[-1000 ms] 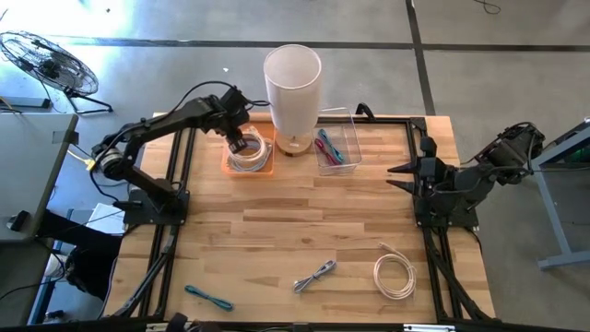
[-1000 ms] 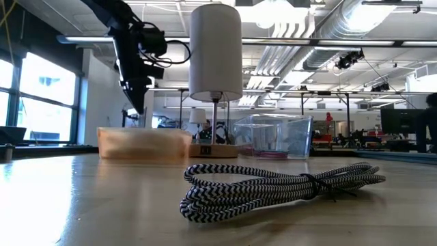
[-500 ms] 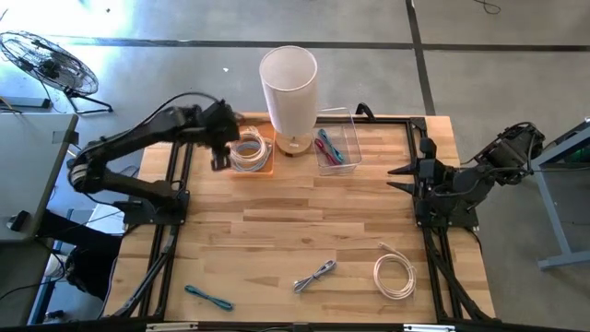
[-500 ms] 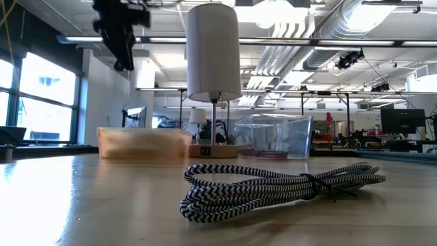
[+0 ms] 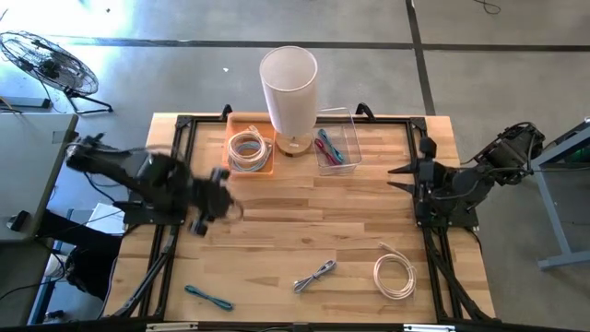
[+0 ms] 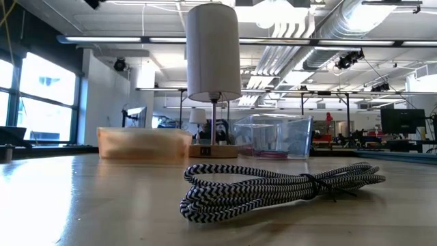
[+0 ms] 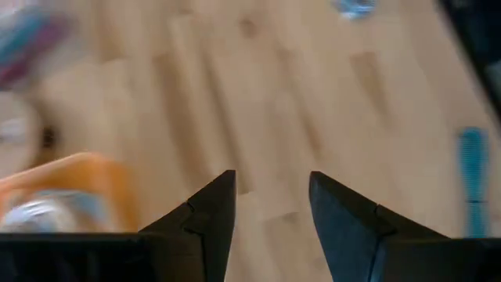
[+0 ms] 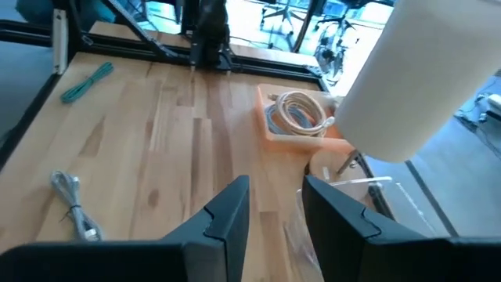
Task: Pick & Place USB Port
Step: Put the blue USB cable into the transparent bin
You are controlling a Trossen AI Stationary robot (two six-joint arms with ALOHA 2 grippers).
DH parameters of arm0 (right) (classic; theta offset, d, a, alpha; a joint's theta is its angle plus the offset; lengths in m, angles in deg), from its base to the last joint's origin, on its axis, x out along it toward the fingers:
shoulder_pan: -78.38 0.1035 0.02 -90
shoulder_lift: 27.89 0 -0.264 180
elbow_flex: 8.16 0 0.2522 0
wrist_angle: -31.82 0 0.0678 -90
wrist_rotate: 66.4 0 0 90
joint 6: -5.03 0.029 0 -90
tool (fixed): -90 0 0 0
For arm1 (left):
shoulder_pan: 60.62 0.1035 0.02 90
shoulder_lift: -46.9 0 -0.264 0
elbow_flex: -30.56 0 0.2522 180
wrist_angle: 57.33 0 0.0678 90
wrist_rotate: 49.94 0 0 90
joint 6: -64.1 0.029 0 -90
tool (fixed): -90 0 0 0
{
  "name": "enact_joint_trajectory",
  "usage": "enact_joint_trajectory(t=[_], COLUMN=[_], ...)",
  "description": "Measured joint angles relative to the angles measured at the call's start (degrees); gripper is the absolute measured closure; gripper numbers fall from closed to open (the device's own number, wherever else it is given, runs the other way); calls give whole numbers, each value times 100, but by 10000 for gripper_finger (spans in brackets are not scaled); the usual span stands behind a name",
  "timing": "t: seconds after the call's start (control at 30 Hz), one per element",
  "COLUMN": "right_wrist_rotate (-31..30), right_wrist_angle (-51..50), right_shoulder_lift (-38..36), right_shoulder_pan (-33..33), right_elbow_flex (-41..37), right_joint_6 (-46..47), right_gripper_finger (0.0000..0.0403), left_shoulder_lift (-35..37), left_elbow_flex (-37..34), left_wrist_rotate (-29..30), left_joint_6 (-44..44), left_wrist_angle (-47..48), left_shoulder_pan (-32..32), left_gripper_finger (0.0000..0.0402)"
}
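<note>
My left gripper [image 5: 221,194] is open and empty above the table's left middle; in the left wrist view [image 7: 270,207] its fingers hang over bare wood. The orange tray [image 5: 250,152] with a white coiled cable in it sits at the far edge. A black-and-white braided cable [image 5: 315,274] [image 6: 273,188], a teal cable [image 5: 207,297] and a white coil [image 5: 395,275] lie near the near edge. My right gripper [image 5: 395,177] [image 8: 274,204] waits open at the right side.
A white lamp [image 5: 290,88] stands at the far edge between the orange tray and a clear container [image 5: 336,148] that holds coloured cables. Black frame rails run along both table sides. Bare wood lies across the table's middle.
My left gripper has risen from over the orange tray and swung fast toward the table's left and near side, leaving the low view. The white coil stays in the tray.
</note>
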Motion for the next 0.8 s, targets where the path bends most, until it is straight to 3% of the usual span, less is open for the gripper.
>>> enact_joint_trajectory(t=[0.17,0.33,0.6,0.8], right_wrist_rotate=[290,518,592,593], right_wrist_angle=[0,2,4,7], right_shoulder_lift=[0,1,13,13], right_shoulder_pan=[0,0,0,-2], right_elbow_flex=[0,0,0,0], right_joint_6=[137,212,199,246], right_gripper_finger=[290,290,290,290], left_shoulder_lift=[-512,-1164,-2262,-2827], left_elbow_flex=[-2,-2,-2,-4], left_wrist_rotate=[166,214,-815,-761], left_joint_6=[-1274,-2338,-3729,-4136], left_wrist_angle=[-334,-610,-1049,-1500], left_shoulder_pan=[-1318,-2135,-2865,-3115], left_gripper_finger=[243,243,243,243])
